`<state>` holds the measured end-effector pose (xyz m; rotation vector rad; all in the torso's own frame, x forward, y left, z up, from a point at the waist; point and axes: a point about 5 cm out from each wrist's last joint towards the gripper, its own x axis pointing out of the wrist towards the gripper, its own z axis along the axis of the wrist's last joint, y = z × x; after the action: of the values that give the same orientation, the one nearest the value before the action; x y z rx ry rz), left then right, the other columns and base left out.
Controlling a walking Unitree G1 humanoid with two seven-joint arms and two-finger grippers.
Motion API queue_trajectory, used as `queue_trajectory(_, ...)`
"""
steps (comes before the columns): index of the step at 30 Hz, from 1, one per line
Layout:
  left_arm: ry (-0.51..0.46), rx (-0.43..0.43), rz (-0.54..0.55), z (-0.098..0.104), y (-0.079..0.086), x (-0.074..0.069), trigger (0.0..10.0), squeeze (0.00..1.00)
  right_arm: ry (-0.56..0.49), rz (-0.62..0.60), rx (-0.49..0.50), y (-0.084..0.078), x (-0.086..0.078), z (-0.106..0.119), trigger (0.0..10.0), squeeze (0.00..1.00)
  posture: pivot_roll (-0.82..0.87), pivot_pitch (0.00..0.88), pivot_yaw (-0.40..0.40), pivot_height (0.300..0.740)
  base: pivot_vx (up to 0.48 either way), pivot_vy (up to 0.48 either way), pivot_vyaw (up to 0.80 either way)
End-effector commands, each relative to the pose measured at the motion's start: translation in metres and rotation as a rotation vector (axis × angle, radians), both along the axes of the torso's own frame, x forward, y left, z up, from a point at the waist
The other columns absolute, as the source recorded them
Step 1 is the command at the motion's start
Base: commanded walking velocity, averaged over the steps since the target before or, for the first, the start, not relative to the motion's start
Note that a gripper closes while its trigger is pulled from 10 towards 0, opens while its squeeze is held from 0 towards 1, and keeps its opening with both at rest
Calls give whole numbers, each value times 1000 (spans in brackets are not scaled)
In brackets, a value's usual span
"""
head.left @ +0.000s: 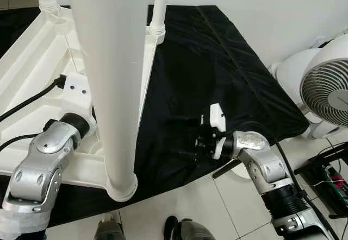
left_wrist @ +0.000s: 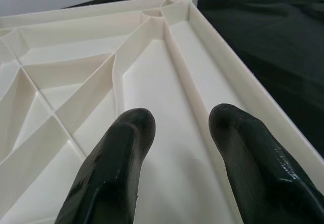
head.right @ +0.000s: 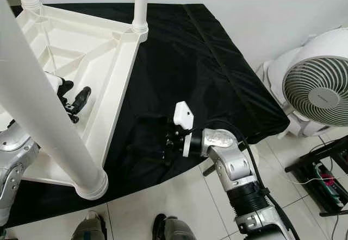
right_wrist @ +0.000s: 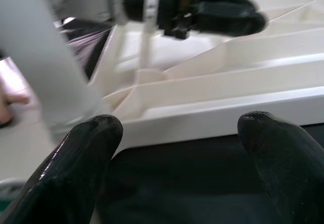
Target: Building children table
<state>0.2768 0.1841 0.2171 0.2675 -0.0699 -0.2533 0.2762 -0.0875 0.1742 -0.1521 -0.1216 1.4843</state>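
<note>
Your landmark is the near table leg point(head.left: 111, 88), rising thick and white from the upturned tabletop point(head.left: 32, 77); the tabletop lies on a black cloth point(head.left: 217, 71) spreading beyond that leg; your right gripper point(head.left: 185, 142) sits low over the cloth beside the leg; a white fan point(head.left: 329, 90) stands well past the cloth's edge.

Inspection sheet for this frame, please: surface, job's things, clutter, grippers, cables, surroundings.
Surface: black cloth spread over a table.
Job's things: white table top lying upside down on the cloth, ribs up; table legs stand in its corners.
Clutter: nothing seen.
Grippers: left gripper open over the table top's ribbed underside; right gripper open above the cloth, facing the table top's edge.
Cables: black cables run along the left arm.
Surroundings: white fan, white wall, black stand at right.
</note>
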Motion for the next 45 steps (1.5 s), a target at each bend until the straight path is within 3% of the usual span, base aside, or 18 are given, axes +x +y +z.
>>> queue_trajectory(1, 49, 48, -134, -7, -6, -5, 10000, 0, 7, 68, -18, 1, -4, 2, 10000, 0, 178, 162, -156, 740, 0, 0, 0)
queue_trajectory(7, 107, 93, -275, -13, -11, -15, 10000, 0, 2, 238, -87, 6, -11, 6, 10000, 0, 193, 148, -163, 740, 0, 0, 0)
queue_trajectory(17, 186, 170, -248, -27, -1, -18, 10000, 0, -9, 382, -138, 20, -17, 0, 10000, 0, 222, 137, -165, 740, 0, 0, 0)
queue_trajectory(19, 197, 180, -209, -28, 7, -20, 10000, 0, -32, 444, -131, 37, -18, 0, 10000, 0, 241, 132, -169, 740, 0, 0, 0)
queue_trajectory(21, 197, 180, -209, -27, 8, -20, 10000, 0, -38, 453, -127, 40, -18, 0, 10000, 0, 241, 132, -169, 740, 0, 0, 0)
queue_trajectory(23, 195, 181, -196, -25, 12, -21, 10000, 0, -76, 391, -54, 57, -11, 5, 10000, 0, 251, 130, -172, 740, 0, 0, 0)
queue_trajectory(26, 192, 185, -183, -24, 16, -21, 10000, 0, -97, 368, -15, 68, -8, 8, 10000, 0, 256, 129, -173, 740, 0, 0, 0)
queue_trajectory(34, 177, 194, -148, -20, 22, -19, 10000, 0, -92, 428, 8, 96, -13, 3, 10000, 0, 262, 140, -176, 740, 0, 0, 0)
queue_trajectory(45, 166, 188, -135, -18, 23, -18, 10000, 0, -90, 490, 0, 111, -17, -4, 10000, 0, 257, 153, -183, 740, 0, 0, 0)
